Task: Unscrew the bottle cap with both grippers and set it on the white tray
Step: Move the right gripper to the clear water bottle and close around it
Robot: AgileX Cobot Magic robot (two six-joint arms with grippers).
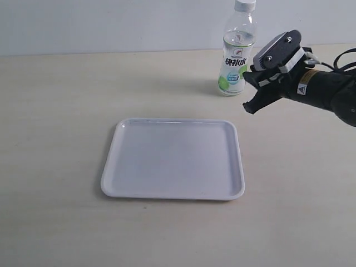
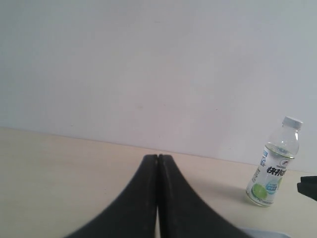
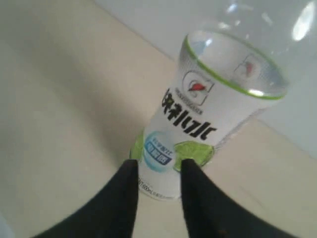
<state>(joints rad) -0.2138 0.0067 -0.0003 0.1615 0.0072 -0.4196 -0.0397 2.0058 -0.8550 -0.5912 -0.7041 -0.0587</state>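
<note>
The clear bottle point(image 1: 238, 53) with its white-and-green label stands upright at the back of the table, and the white bottle cap point(image 1: 245, 4) is on its neck. My right gripper point(image 1: 248, 90) hovers just right of the bottle's lower part, open, with nothing between its fingers. In the right wrist view the bottle point(image 3: 203, 114) fills the frame just beyond the open right gripper point(image 3: 158, 166); the cap is out of that view. My left gripper point(image 2: 158, 157) is shut on nothing, far from the bottle point(image 2: 275, 171) and its cap point(image 2: 292, 121). The left gripper is outside the exterior view.
The white tray point(image 1: 119, 130) lies flat in the middle of the table, in front of the bottle and to its left, with nothing in it. A pale wall runs behind the table's back edge. The right arm point(image 1: 328, 89) comes in from the right edge.
</note>
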